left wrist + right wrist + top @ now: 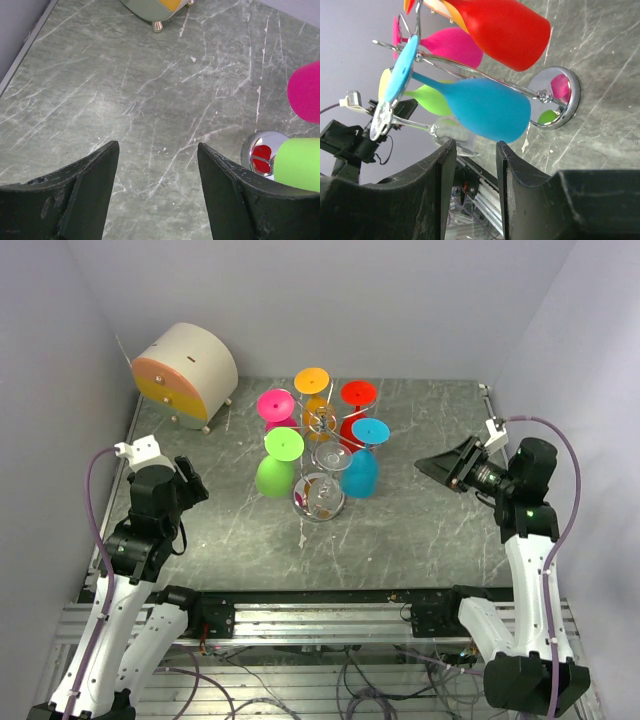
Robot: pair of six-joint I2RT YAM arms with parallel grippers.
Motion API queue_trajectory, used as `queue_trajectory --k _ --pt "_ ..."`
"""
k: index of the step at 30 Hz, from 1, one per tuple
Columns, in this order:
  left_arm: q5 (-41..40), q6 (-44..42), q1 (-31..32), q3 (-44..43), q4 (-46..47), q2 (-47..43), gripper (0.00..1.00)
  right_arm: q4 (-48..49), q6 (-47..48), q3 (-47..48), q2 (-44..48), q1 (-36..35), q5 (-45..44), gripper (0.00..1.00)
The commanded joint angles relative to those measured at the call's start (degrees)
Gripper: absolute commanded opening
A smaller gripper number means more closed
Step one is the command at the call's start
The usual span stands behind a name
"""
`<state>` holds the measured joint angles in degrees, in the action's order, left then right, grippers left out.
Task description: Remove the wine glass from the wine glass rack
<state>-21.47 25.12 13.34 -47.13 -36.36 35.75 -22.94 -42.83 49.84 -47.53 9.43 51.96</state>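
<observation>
The wine glass rack (pixel 320 420) stands mid-desk, its chrome base (pixel 560 97) flat on the desk (pixel 420 540). Six glasses hang from it upside down, feet up. Around the post they run orange at 12 o'clock, red at 2, the blue wine glass (pixel 362 472) at 4, the clear wine glass (pixel 318 497) at 6, green at 8 and pink at 10. The task doesn't name one. Since my right wrist view is centred on the blue one (pixel 485 107), I judge that one the likeliest pick.

I expect it to be light, rigid and slick, and breakable if it knocks a neighbour or the wire. The bowl is wide and smooth, so I'd take hold at the stem just under the foot, where the wire arm carries it. From there I'd slide it outward along the arm instead of pulling straight down. The clear glass hangs just beside it and is hard to see, so it is the one I could clip.

The right tool (pixel 420 465) sits at 3 o'clock from the rack, apart from it. Its jaws are partly spread with nothing between them, and they touch nothing. That gap looks enough for a stem but not for a bowl.

The left tool (pixel 157 147) is at 8 o'clock, spread wide over bare desk, and it holds nothing.
</observation>
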Motion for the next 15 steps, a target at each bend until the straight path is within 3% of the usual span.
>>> queue_trajectory --k 1,15 --pt "-1.4 0.5 0.4 -1.7 -0.3 -0.4 0.75 -2.1 -1.4 4.6 -2.6 0.3 -0.3 0.38" --pt "-1.5 0.5 0.4 -1.6 -0.3 -0.2 0.73 -3.0 -4.2 15.0 -9.2 0.2 2.0 0.41"
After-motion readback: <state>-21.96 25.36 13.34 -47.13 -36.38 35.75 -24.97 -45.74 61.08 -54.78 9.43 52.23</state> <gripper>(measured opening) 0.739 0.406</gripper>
